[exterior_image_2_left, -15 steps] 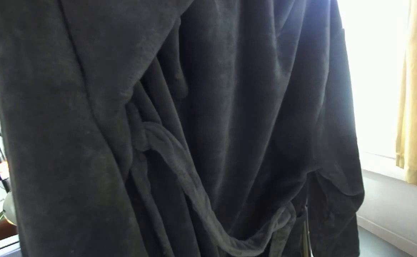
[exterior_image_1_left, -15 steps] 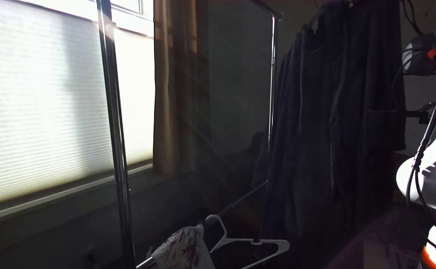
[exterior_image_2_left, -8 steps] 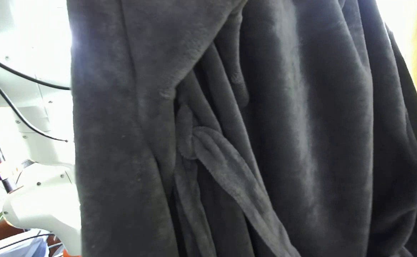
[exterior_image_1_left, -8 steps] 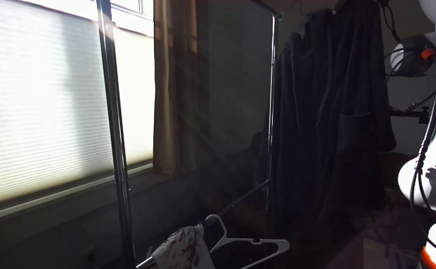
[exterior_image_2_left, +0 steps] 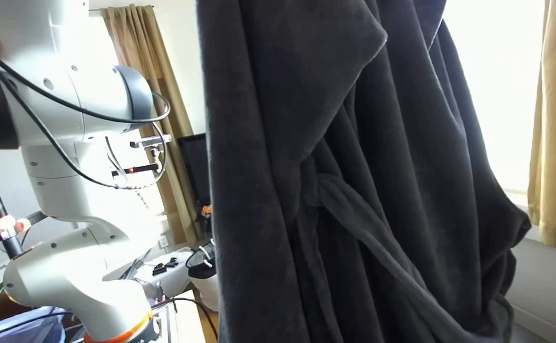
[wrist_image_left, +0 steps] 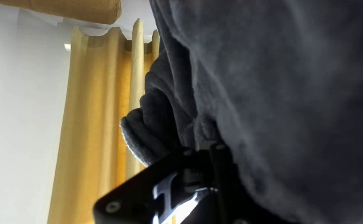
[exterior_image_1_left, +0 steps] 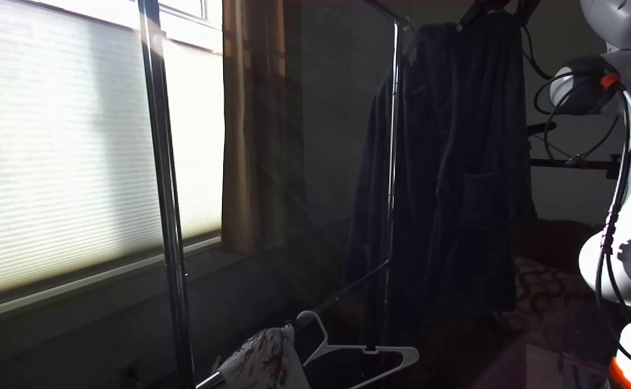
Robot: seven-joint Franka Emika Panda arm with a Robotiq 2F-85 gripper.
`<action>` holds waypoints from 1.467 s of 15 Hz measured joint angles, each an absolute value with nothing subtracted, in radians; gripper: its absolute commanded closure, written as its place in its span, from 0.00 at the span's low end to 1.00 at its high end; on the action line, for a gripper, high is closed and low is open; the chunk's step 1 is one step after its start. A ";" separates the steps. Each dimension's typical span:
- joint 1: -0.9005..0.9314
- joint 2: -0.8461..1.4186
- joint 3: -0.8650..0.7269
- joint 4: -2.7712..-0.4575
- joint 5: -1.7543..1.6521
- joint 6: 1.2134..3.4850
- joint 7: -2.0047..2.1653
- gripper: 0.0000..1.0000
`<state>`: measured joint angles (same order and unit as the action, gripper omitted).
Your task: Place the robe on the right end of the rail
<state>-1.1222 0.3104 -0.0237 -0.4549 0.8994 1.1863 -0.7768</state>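
The closed black pincer (wrist_image_left: 205, 146) squeezes the fuzzy grey robe (exterior_image_1_left: 450, 151), the metal rail (exterior_image_1_left: 383, 9) to its left in exterior view 1; wobbling could make the thin hook (exterior_image_1_left: 411, 20) miss.

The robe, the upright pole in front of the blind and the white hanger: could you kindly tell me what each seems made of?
Robe: soft pile fabric, perhaps fleece, mostly matte; the wrist view shows fuzzy edges.
Upright pole: probably metal with a polished finish, judging by its bright lengthwise streaks.
White hanger: likely smooth moulded plastic, given its thick, rounded shape.
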 measured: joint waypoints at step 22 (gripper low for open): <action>-1.287 0.173 0.003 -0.465 0.870 0.774 -1.046 0.00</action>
